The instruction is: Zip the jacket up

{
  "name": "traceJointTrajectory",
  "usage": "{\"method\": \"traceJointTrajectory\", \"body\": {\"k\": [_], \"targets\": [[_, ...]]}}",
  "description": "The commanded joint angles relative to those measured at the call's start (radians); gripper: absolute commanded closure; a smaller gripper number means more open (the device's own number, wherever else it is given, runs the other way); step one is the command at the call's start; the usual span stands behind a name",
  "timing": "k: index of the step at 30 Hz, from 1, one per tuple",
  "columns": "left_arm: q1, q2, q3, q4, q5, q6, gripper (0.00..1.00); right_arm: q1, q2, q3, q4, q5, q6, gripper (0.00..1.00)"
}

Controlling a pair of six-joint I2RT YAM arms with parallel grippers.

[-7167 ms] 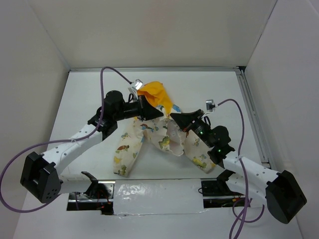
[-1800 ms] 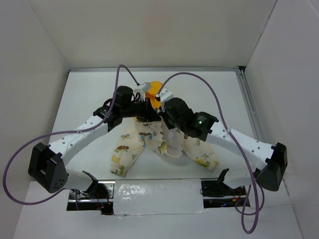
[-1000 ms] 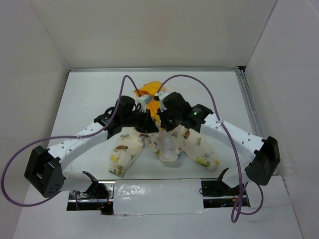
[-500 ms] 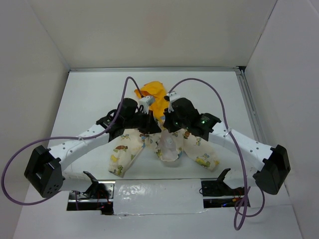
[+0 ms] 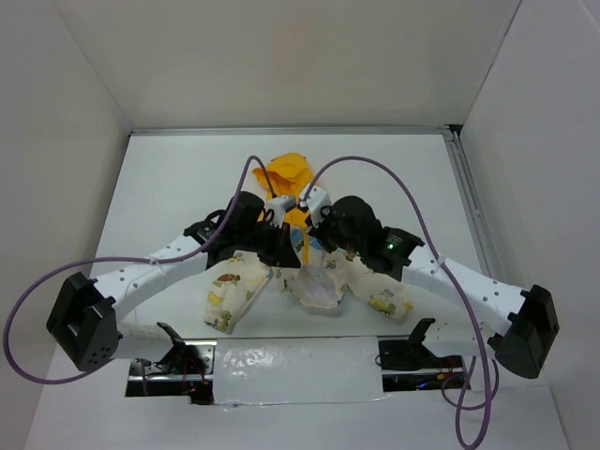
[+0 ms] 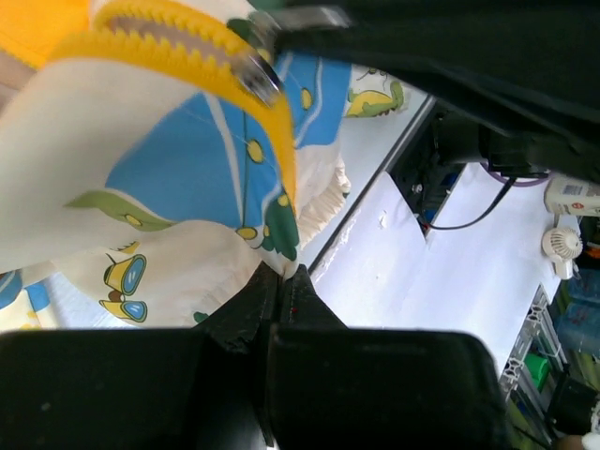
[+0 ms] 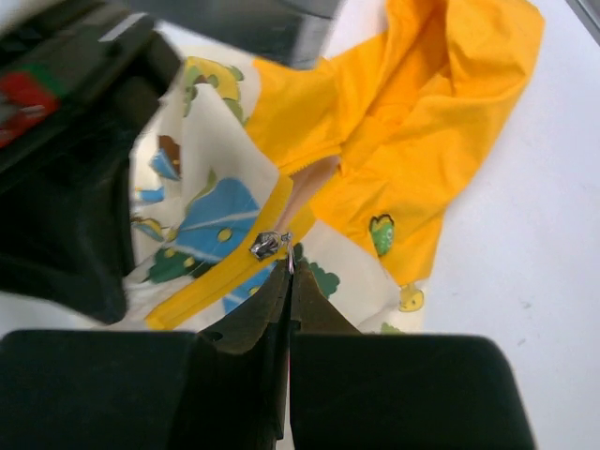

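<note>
Jacket (image 5: 317, 287): lying mid-counter (image 5: 159, 187) between the two arms, hood (image 5: 289, 172) toward the far side, sleeves splayed toward the near edge.
Left claw (image 6: 281, 284): pressed together on the printed cloth at the low end of the zip, apparently serving as an anchor.
Right claw (image 7: 287, 270): pressed together, tips pinching the small metal pull that hangs from the slider (image 7: 266, 246).
Zip tape (image 6: 277, 141): yellow, arched up off the counter between the two claws; above the slider, parted, with pale lining showing.
Weight: judged very light; no strain on either arm.
Stiffness: soft and limp; likely to bunch ahead of the slider unless kept stretched from the hem.
Slip risk: pull tab smooth and tiny, easy to lose from a narrow pinch; cloth grippy enough.
Fragility: low, though loose lining could snag in the teeth.
Best hold: the pull tab for the run toward the hood; the hem close beside the zip base for counter-tension; sleeves and hood of no use.
</note>
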Motion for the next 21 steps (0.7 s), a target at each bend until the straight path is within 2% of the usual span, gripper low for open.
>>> {"method": "traceJointTrajectory", "body": {"k": [1,7,11,15,21], "targets": [[-0.019,-0.038,0.002,-0.089,0.08,0.02,1.0,-0.034,0.053,0.102,0.132,0.18,-0.003,1.0],[-0.036,-0.144,-0.093,-0.089,0.161,-0.035,1.0,-0.112,0.252,0.239,0.089,0.184,0.105,1.0],[-0.039,-0.214,-0.172,-0.121,0.156,-0.084,1.0,-0.175,0.375,0.322,0.101,0.186,0.145,1.0],[-0.04,-0.254,-0.259,-0.095,0.225,-0.133,1.0,-0.264,0.553,0.478,0.101,0.224,0.204,1.0],[-0.053,-0.293,-0.335,-0.112,0.229,-0.176,1.0,-0.353,0.789,0.748,0.052,0.3,0.218,1.0]]}}
